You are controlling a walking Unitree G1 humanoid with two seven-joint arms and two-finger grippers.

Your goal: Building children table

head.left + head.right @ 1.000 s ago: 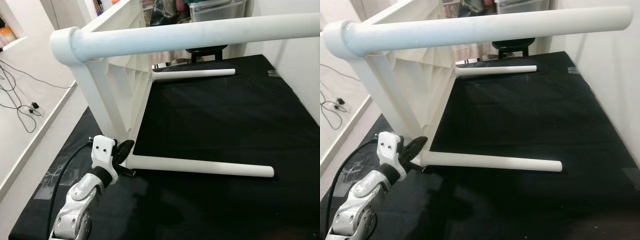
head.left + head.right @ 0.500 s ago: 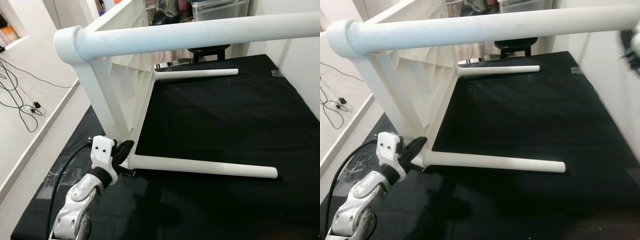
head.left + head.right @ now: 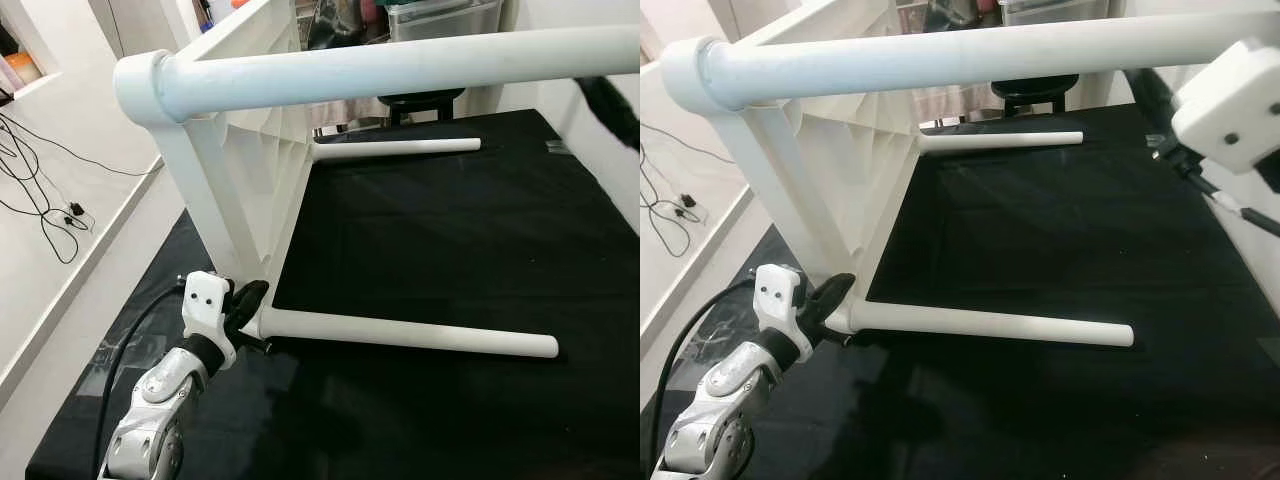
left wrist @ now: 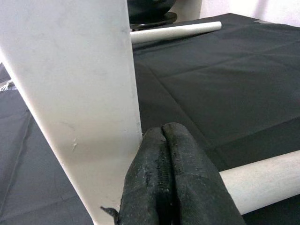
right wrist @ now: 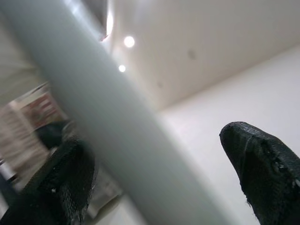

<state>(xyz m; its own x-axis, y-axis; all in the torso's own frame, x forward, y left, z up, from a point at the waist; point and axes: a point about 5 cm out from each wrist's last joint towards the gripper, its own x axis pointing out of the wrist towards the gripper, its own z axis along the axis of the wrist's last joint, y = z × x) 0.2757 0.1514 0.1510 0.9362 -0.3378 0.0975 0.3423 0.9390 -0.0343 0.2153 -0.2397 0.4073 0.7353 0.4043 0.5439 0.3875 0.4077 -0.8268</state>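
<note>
Children's table (image 3: 240, 190), white plastic, lies on its side on a black cloth (image 3: 450, 230) covering the work surface. Its ribbed top panel stands on edge at the robot's left, and the round legs stick out sideways toward the right.

Three legs visible:
- near lower leg (image 3: 410, 335) resting along the cloth
- far lower leg (image 3: 395, 148), also on the cloth, near the back edge
- upper leg (image 3: 970, 52), horizontal, up in the air across the top of the scene

Left gripper (image 3: 248, 300): low, at the near bottom corner of the table, where the near lower leg joins the panel. Left wrist view: fingers (image 4: 180, 173) pressed together, nothing between them, tips touching or just beside the panel edge and the leg's base.

Right gripper (image 5: 154, 168): raised at the free end of the upper leg; its white housing shows at the right in the right eye view. Right wrist view: fingers (image 5: 262, 164) spread wide, one on each side of the pale leg, not closed on it.

Pale floor with black cables (image 3: 40, 190) to the left of the cloth.
</note>
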